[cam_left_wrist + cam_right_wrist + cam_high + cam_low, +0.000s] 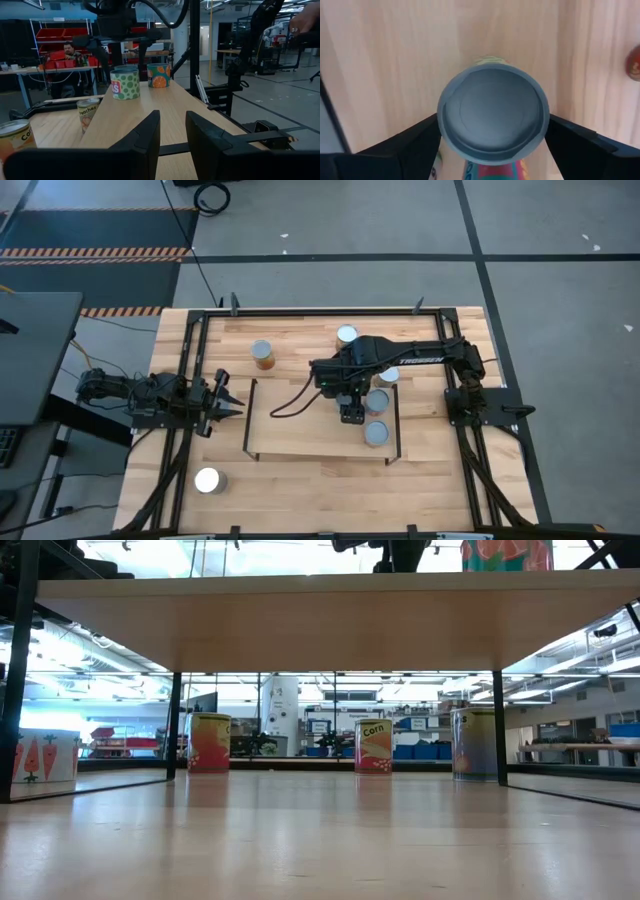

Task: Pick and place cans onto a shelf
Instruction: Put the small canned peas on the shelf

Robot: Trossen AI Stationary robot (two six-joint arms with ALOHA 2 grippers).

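The shelf [300, 430] stands mid-table; the low view shows its board from below [320, 610]. Two cans stand at its right end [378, 400] [376, 433]. My right gripper [350, 415] points down over the shelf just left of them, shut on a can with a grey lid [492, 112]. In the left wrist view this is the green-dotted can [125, 82]. My left gripper [225, 395] waits at the shelf's left end, open and empty [172, 130]. My right gripper pinches the can between its two fingers, one on each side of the round wall just under the lid's rim [443, 131]. The fingers [410, 145] come from above, pointing down. The can is upright, its bottom on the shelf board [125, 97].
Three cans stand on the table beyond the shelf's far side [263, 353] [347, 334] [388, 375], and one at the near left [208, 480]. A black cable [290, 402] loops over the shelf. Black rails [190, 430] frame the table. A person [70, 50] sits in the room behind.
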